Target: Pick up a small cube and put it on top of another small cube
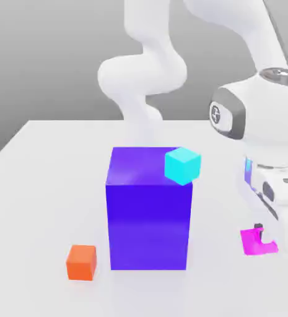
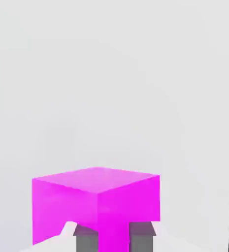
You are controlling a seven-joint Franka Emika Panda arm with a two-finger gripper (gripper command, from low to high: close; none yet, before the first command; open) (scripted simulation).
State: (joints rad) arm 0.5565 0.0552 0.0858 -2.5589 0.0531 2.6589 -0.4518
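The small cube [image 1: 253, 243], bright magenta and glossy, sits low by the table surface at the exterior view's right. My gripper [image 1: 261, 238] comes down onto it from above, with a dark finger [image 1: 267, 234] against its side. In the hand view the magenta cube [image 2: 96, 202] is close in front, and the grey pads [image 2: 88, 242] press on a narrow part of it, so the gripper [image 2: 114, 239] is shut on the cube. The other small cube is out of view.
A big purple-blue block [image 1: 149, 210] stands mid-table. A cyan cube [image 1: 183, 165] shows at its upper right corner. An orange cube [image 1: 82, 262] lies on the table to the block's lower left. The white arm [image 1: 257, 117] rises behind on the right.
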